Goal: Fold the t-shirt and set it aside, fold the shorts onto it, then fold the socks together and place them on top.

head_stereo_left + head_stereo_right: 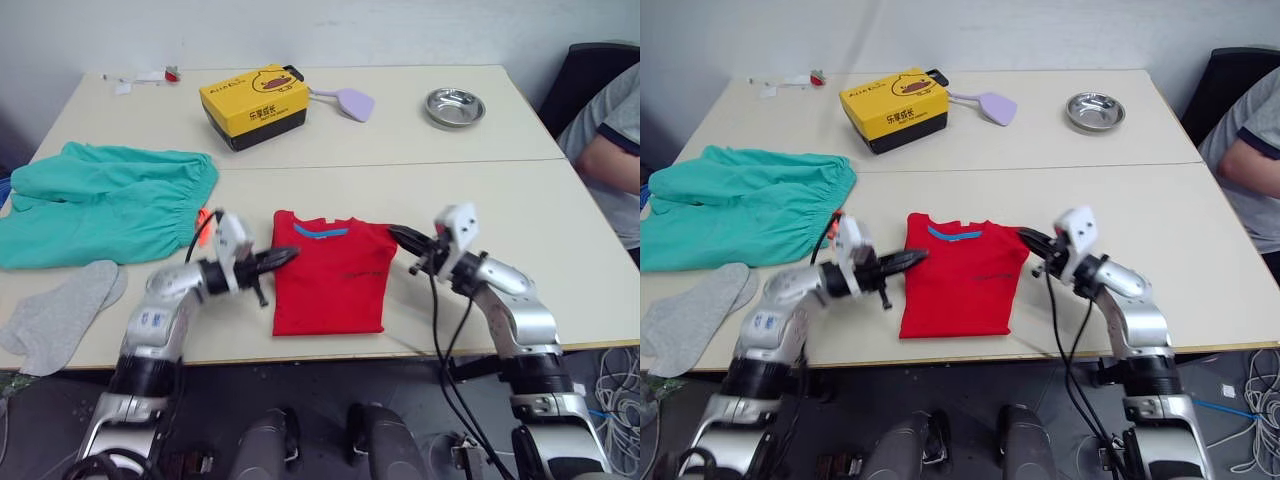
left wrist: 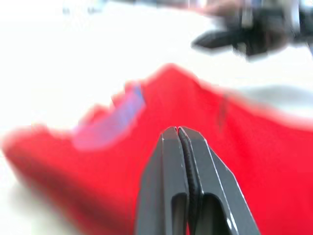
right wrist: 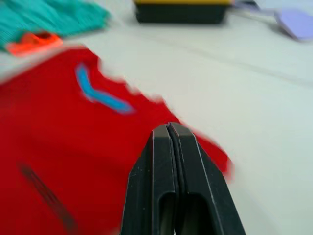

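The red t-shirt (image 1: 330,275) lies folded into a narrow rectangle near the table's front edge, collar with blue strip facing away from me. My left gripper (image 1: 288,256) is shut at the shirt's left edge, just over the cloth, with nothing seen between its fingers (image 2: 168,147). Shut as well, my right gripper (image 1: 395,234) hovers at the shirt's far right corner. The teal shorts (image 1: 100,200) lie spread out at the left, their orange drawstring (image 1: 205,220) near my left wrist. The grey socks (image 1: 55,315) lie flat at the front left corner.
A yellow box (image 1: 253,105), a lilac flat thing (image 1: 350,102) and a metal bowl (image 1: 454,106) stand along the far half of the table. A person's arm (image 1: 610,155) is beside the table's right edge. Bare tabletop lies to the right of the shirt.
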`<control>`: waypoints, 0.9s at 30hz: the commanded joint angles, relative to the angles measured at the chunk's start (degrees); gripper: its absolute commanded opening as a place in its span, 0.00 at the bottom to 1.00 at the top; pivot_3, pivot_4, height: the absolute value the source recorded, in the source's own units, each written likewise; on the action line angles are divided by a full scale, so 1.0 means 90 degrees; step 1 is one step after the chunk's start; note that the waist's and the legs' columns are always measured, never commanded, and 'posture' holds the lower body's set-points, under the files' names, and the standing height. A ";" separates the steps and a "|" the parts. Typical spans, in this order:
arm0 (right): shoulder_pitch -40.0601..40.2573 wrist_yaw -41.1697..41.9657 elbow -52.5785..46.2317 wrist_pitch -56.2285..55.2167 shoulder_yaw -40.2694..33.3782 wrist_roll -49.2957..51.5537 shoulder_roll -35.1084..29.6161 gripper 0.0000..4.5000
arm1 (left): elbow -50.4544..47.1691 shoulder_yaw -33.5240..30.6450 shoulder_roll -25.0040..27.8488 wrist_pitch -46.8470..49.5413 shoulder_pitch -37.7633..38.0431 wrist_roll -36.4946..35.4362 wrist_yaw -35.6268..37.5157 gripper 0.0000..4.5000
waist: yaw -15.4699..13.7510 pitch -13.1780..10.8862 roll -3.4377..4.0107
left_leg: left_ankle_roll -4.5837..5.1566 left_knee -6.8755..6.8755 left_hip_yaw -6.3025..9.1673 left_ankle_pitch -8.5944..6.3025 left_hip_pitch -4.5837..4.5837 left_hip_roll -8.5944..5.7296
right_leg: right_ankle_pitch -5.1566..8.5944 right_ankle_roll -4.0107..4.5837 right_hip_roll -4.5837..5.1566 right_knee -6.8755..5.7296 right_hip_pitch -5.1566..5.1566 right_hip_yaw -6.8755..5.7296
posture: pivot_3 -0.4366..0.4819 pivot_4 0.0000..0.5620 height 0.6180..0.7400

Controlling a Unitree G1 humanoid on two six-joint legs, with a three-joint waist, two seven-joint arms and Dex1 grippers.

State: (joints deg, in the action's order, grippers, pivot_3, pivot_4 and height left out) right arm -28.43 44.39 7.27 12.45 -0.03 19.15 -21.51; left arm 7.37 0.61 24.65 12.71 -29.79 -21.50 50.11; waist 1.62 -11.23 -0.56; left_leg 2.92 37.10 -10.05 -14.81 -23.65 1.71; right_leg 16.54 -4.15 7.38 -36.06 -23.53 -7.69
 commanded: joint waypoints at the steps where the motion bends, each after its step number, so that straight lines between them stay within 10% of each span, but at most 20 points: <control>1: -0.0104 -0.0064 -0.0017 0.0134 0.0330 -0.0214 0.0147 0.00 | 0.0605 0.0135 -0.0173 -0.0323 -0.0272 0.0377 -0.0144 0.01 | -0.0005 0.0002 0.0002 | 0.0003 -0.0004 -0.0001 0.0001 0.0000 -0.0002 | 0.0000 0.0000 0.0000 0.0003 0.0000 0.0000 | 0.48 0.27 1.00; 10: -0.0715 -0.0778 0.2223 -0.1290 0.0789 -0.1493 0.0562 0.00 | 0.2764 0.0218 -0.0651 -0.1035 -0.0985 0.1508 -0.1399 0.01 | 0.0014 0.0002 -0.0002 | 0.0056 0.0016 -0.0010 0.0019 -0.0046 -0.0008 | -0.0008 -0.0015 -0.0007 0.0007 -0.0028 -0.0007 | 0.48 0.27 1.00; 19: -0.0926 -0.1436 0.2914 -0.1174 -0.0547 -0.0845 0.0353 0.00 | 0.2747 -0.0455 -0.0667 -0.1606 -0.0607 0.1321 -0.1978 0.01 | 0.0009 0.0003 -0.0002 | 0.0048 0.0014 -0.0003 0.0024 -0.0038 -0.0008 | -0.0008 -0.0015 0.0001 0.0003 -0.0023 -0.0007 | 0.48 0.27 1.00; 23: -0.0396 -0.0286 0.1585 -0.0853 -0.0681 -0.0120 0.0011 0.00 | 0.1974 -0.0832 -0.0668 -0.1453 -0.0286 0.0538 -0.1306 0.01 | 0.0002 0.0002 -0.0002 | 0.0048 0.0009 -0.0002 0.0024 -0.0043 -0.0006 | -0.0008 -0.0015 -0.0001 0.0006 -0.0026 -0.0009 | 0.48 0.27 1.00; 27: 0.0289 0.0239 -0.0611 0.1779 -0.0790 0.1124 -0.0945 0.22 | 0.0387 -0.0977 -0.0125 -0.1441 0.0425 -0.0470 0.0324 0.09 | 0.0026 0.0000 0.0002 | 0.0049 0.0003 0.0002 0.0021 -0.0054 -0.0002 | -0.0007 -0.0015 -0.0005 0.0006 -0.0029 -0.0008 | 0.48 0.27 1.00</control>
State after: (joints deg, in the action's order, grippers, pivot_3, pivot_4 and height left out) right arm -26.12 44.67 9.52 20.89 -5.35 24.49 -27.32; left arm 17.10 -6.75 21.13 0.17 -26.85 -22.28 47.97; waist 1.85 -11.23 -0.54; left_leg 3.37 37.15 -10.04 -14.64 -24.15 1.69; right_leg 16.48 -4.28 7.35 -35.97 -23.79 -7.74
